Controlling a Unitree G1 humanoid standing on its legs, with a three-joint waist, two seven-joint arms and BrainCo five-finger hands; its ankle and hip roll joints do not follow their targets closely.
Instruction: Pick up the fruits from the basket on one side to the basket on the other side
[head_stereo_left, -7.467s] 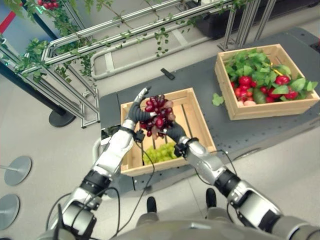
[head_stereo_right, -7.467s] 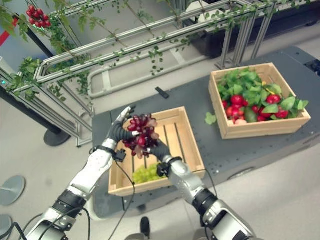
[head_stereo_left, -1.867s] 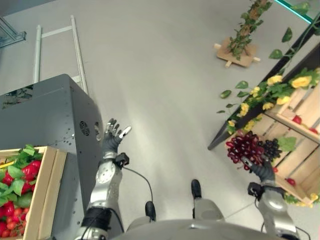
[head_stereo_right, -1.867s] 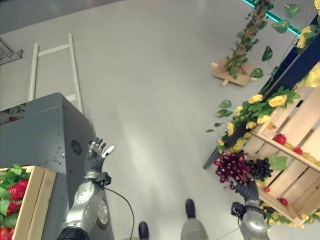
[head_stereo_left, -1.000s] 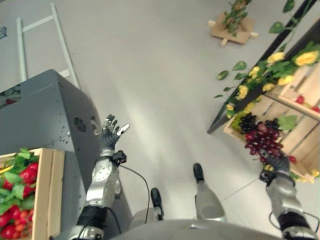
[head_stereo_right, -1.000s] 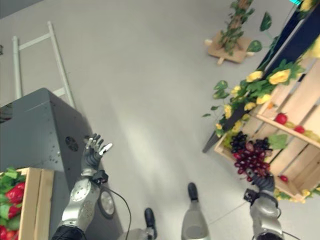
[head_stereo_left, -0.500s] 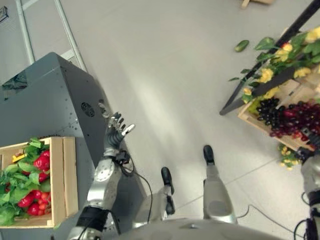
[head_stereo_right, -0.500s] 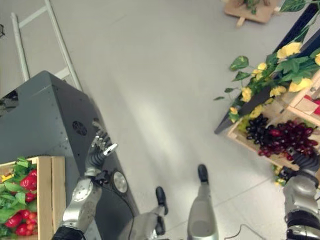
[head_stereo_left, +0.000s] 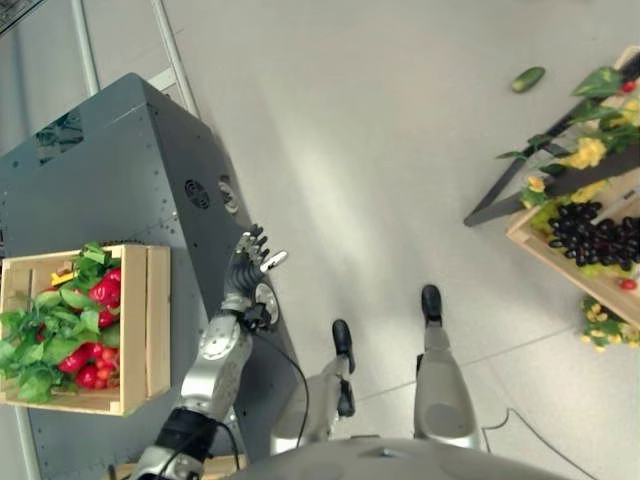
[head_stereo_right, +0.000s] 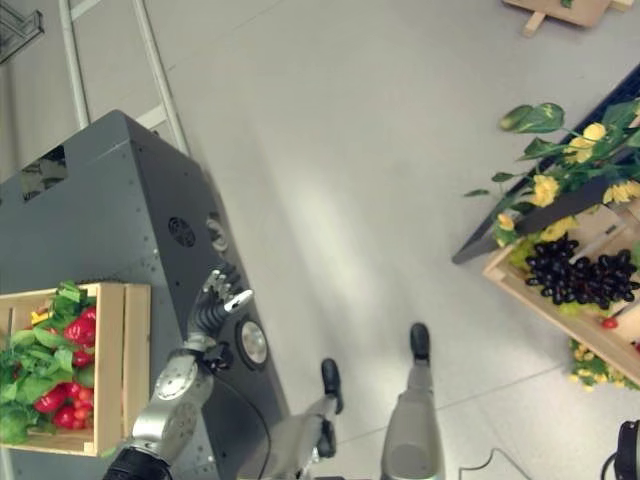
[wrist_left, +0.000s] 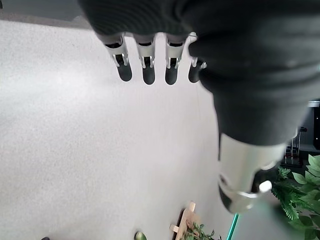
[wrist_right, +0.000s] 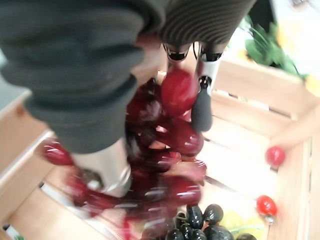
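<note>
My right hand (wrist_right: 201, 107) is opening to release a bunch of red grapes (wrist_right: 170, 135), its fingers and thumb curled round it. The bunch hangs inside a slatted wooden crate (wrist_right: 250, 80), just above a bunch of black grapes (wrist_right: 200, 217). In the eye views that crate (head_stereo_right: 520, 285) stands at the far right with the black grapes (head_stereo_left: 595, 238) lying in it. My left hand (head_stereo_left: 250, 268) is raised beside the grey table, open, its fingers (wrist_left: 145, 65) straight and holding nothing.
A wooden crate (head_stereo_left: 150, 330) of red fruits and green leaves rests on the grey table (head_stereo_left: 120, 170) at the left. Yellow flowers and leaves (head_stereo_right: 560, 180) hang over the right crate. Small red fruits (wrist_right: 274, 155) lie in it. A green fruit (head_stereo_left: 527, 78) lies on the floor.
The view has swung left, showing more of the table. My right hand with the red grapes has passed out of the eye views at the right. The left hand stays open.
</note>
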